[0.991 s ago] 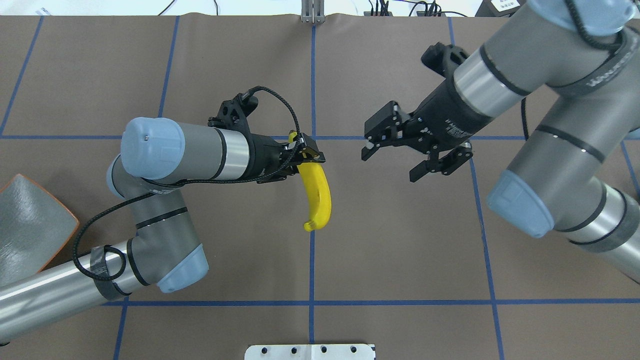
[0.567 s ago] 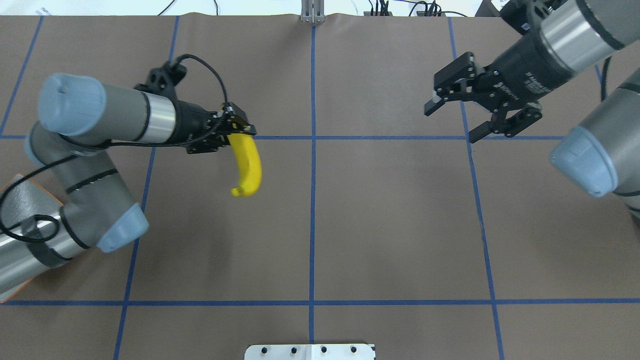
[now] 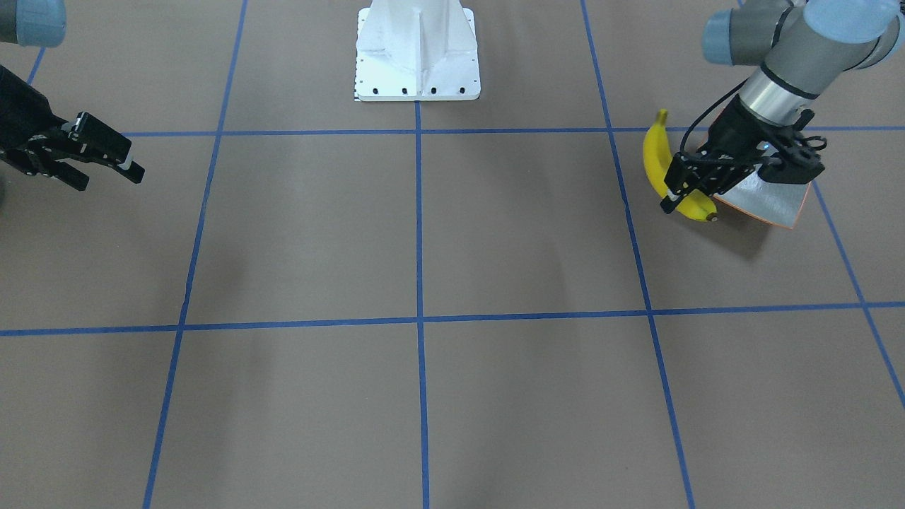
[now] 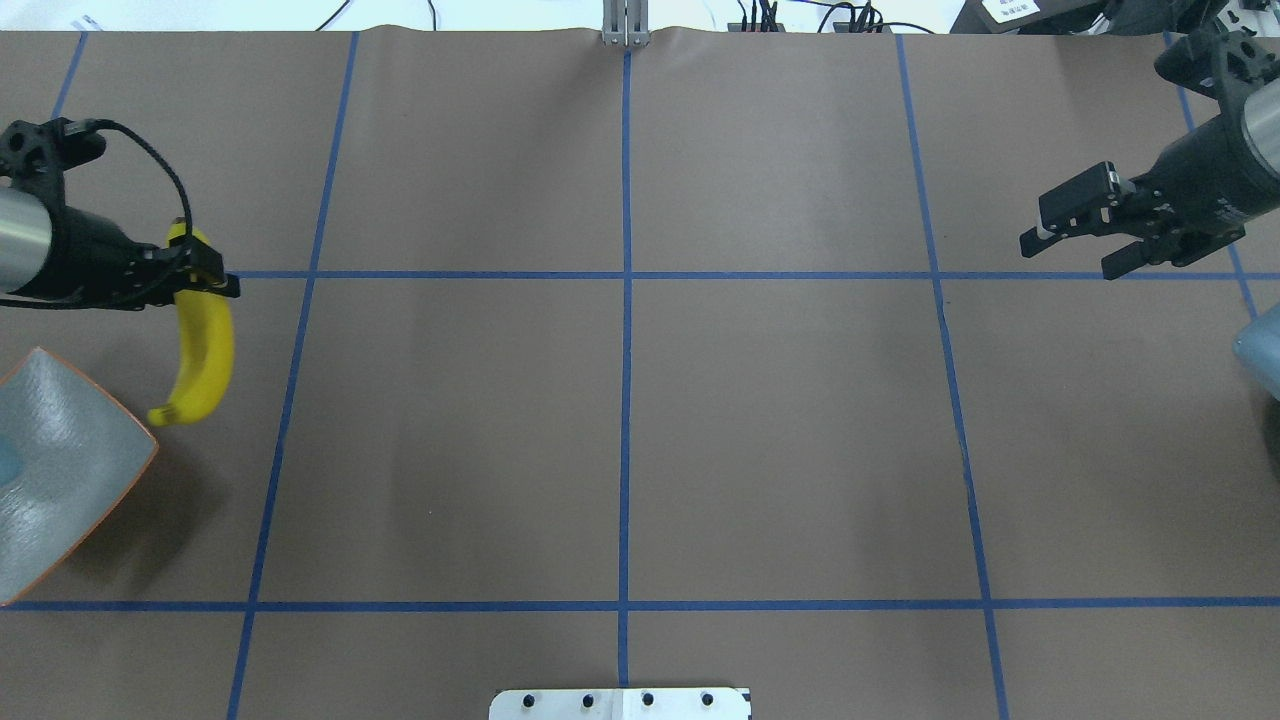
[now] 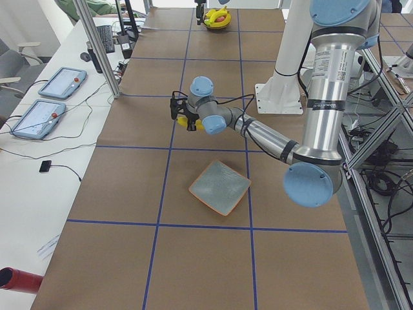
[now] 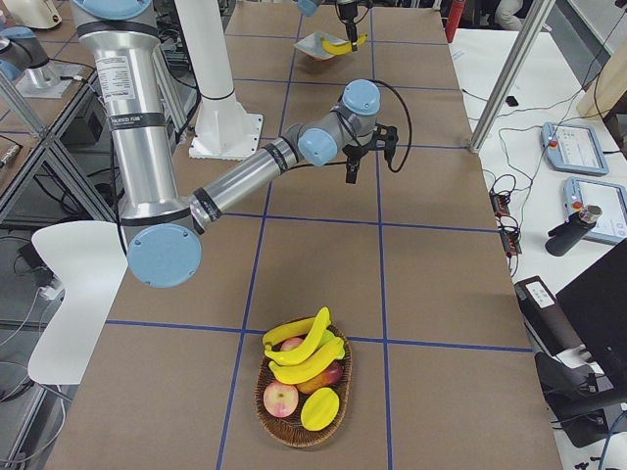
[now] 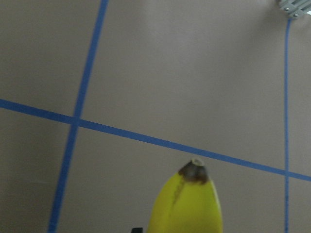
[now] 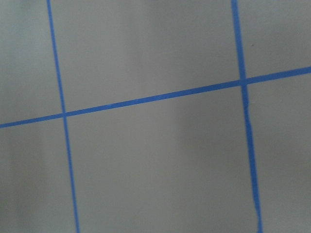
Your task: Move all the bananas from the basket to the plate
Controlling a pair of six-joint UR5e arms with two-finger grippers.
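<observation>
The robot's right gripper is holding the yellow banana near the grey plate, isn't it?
Not quite. It is the left gripper that holds the yellow banana near the grey plate. The overhead exterior view shows it: that arm comes in on the left, while the right gripper is open and empty.

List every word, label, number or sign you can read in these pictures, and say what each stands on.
None reads for certain.
Vertical print on the left arm's silver tube: too small.
Vertical print on the right arm's silver tube: too small.
White label beyond the table's far edge: blurred.
</observation>
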